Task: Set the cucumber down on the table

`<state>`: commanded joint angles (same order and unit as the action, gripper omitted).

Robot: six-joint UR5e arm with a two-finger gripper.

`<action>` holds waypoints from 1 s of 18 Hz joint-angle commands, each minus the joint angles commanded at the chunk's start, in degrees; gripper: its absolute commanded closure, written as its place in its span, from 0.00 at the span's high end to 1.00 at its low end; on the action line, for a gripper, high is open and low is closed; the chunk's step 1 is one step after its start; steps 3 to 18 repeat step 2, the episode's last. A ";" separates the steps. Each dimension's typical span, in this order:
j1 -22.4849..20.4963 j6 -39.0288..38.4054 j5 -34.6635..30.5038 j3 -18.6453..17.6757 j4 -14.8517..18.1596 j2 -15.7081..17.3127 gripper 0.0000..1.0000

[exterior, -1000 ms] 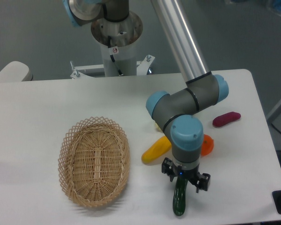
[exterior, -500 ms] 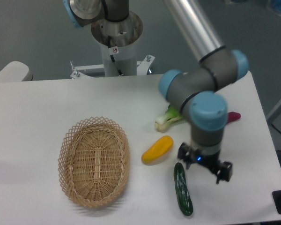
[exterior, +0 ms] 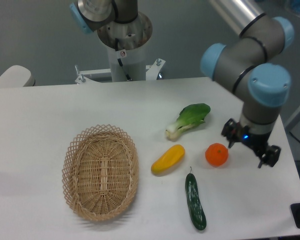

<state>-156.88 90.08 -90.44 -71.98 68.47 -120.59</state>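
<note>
The cucumber point(exterior: 195, 202), dark green and glossy, lies flat on the white table point(exterior: 55, 110) near its front edge, pointing roughly front to back. Nothing touches it. My gripper point(exterior: 250, 148) hangs up and to the right of it, well apart, beyond the orange fruit. Its two fingers point(exterior: 268, 159) are spread wide, so it is open with nothing between them.
An oval wicker basket point(exterior: 101, 172) sits on the left half of the table. A yellow vegetable point(exterior: 168, 159), an orange fruit point(exterior: 216, 154) and a leafy bok choy point(exterior: 188, 120) lie just behind the cucumber. The robot's base point(exterior: 124, 40) stands behind the table's far edge.
One second ago the gripper stood over the cucumber's upper end. It has since pulled away up and to the right, leaving the cucumber lying on the table.
</note>
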 joint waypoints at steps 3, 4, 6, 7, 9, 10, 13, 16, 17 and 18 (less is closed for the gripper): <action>-0.27 1.15 0.00 0.26 -0.09 -0.44 0.99; -0.27 1.15 0.00 0.26 -0.09 -0.44 0.99; -0.27 1.15 0.00 0.26 -0.09 -0.44 0.99; -0.27 1.15 0.00 0.26 -0.09 -0.44 0.99; -0.27 1.15 0.00 0.26 -0.09 -0.44 0.99; -0.27 1.15 0.00 0.26 -0.09 -0.44 0.99; -0.27 1.15 0.00 0.26 -0.09 -0.44 0.99; -0.27 1.15 0.00 0.26 -0.09 -0.44 0.99; -0.27 1.15 0.00 0.26 -0.09 -0.44 0.99; -0.27 1.15 0.00 0.26 -0.09 -0.44 0.99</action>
